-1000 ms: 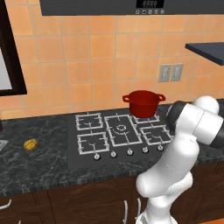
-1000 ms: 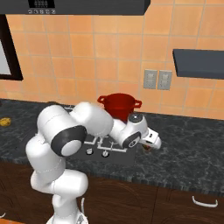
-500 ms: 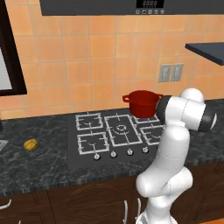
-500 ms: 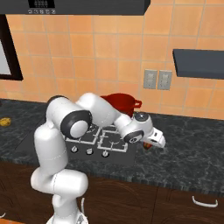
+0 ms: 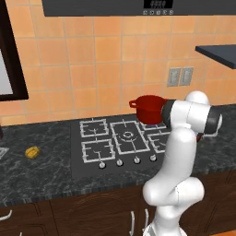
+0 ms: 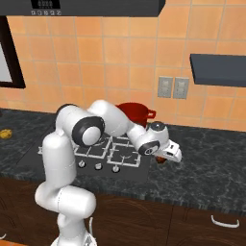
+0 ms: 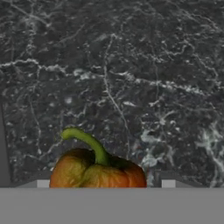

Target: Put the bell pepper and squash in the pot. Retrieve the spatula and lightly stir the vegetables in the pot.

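The bell pepper (image 7: 97,169) lies on the dark counter (image 7: 131,65) right of the stove, the hand (image 6: 166,156) low over it, its grip unclear, so the red pot (image 5: 148,109) seems empty and squash, spatula, stirring remain.

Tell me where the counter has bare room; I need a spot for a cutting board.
Bare dark marble counter runs right of the stove, past the orange bell pepper under the pincer. Another bare stretch lies between the stove and the small yellow vegetable. Crowded: around the glossy red pot.
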Robot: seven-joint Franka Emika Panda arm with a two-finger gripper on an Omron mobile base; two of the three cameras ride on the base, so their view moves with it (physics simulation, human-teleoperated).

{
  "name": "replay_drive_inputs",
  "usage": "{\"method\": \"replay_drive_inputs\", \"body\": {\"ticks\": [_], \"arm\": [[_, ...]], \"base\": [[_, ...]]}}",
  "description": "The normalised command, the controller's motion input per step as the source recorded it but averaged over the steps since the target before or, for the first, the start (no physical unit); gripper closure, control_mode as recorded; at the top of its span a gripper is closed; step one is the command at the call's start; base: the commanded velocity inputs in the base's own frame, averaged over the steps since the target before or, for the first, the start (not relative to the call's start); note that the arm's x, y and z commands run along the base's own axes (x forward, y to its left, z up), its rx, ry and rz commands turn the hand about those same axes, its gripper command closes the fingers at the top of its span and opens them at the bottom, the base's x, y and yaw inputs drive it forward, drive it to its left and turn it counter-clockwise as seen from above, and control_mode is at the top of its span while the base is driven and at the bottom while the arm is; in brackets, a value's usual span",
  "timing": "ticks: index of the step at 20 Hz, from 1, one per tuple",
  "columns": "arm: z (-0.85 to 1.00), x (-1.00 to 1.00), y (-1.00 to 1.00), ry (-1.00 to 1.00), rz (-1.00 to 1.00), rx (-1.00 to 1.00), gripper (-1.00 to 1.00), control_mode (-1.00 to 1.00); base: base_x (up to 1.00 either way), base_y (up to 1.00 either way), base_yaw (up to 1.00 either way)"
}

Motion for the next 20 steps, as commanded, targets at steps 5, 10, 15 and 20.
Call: {"method": "replay_drive_inputs", "body": {"ticks": [5,10,15,20], "arm": [[0.44,-0.04,0.06,-0.05,0.0,0.02,1.0,-1.0],[1.0,-0.26,0.43,-0.17,0.01,0.01,1.0,-1.0],[1.0,-0.14,0.83,-0.05,0.01,0.0,1.0,-1.0],[0.9,0.01,0.99,-0.01,0.01,0.0,1.0,-1.0]], "base": [[0.0,0.0,0.0],[0.0,0.0,0.0],[0.0,0.0,0.0],[0.0,0.0,0.0]]}}
